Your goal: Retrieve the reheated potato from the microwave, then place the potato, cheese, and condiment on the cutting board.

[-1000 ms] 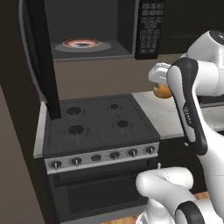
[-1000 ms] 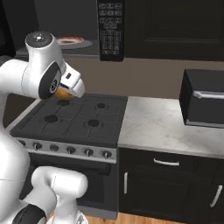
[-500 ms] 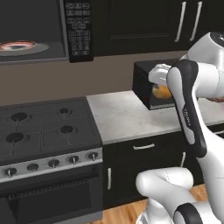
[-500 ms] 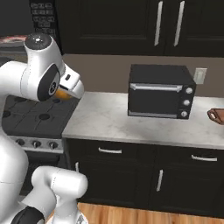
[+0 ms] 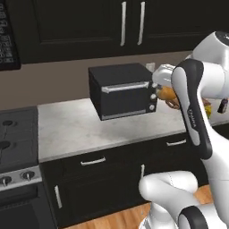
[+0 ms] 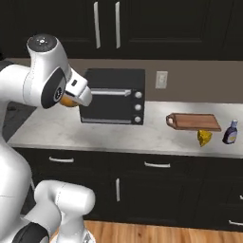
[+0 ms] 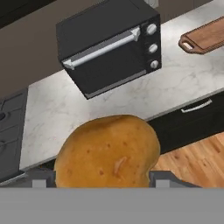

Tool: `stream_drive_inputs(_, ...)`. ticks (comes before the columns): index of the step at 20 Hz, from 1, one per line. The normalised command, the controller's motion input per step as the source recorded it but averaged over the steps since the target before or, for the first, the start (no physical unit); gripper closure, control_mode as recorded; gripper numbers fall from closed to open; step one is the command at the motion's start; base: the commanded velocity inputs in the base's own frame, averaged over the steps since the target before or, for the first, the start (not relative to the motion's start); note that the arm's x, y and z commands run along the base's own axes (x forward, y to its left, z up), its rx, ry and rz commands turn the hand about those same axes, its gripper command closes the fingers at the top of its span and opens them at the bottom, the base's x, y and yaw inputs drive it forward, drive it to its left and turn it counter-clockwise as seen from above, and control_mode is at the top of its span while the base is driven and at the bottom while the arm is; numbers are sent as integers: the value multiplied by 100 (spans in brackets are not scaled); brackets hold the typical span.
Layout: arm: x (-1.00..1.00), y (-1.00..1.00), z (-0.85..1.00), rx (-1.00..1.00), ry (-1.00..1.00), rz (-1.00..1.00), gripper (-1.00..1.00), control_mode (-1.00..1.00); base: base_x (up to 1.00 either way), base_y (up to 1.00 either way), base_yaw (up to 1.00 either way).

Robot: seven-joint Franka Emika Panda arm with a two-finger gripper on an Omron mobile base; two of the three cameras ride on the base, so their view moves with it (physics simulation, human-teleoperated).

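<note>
The potato is held in the gripper, whose jaws are closed against its two sides; a dark fingertip is seen at each flank of it in the hand view. Seen close, the potato is a rounded, slightly lumpy orange-brown body with smooth skin, faint darker specks and one small pale scar near its middle. It is lit more brightly on its lower part and shaded toward its top. In the left base view a sliver of the potato is seen beside the white wrist, and in the right base view an orange edge shows under the hand. It is carried in the air above the near edge of the counter, in front of the toaster oven.

The cutting board lies flat on the counter well to the right of the oven, its rounded handle with a hole turned left. The board is reddish-brown and bare. Just near of its right end sits the cheese, a yellow wedge, and right of that stands the condiment, a dark bottle with a pale cap. The cheese and bottle are on the counter, off the board.
</note>
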Motion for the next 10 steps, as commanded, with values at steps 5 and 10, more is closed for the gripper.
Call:
stream_drive_inputs(5,0,0,0,0,0,0,100,100,51,-100,0)
stream_drive_inputs(10,0,0,0,0,0,0,100,100,60,-100,0)
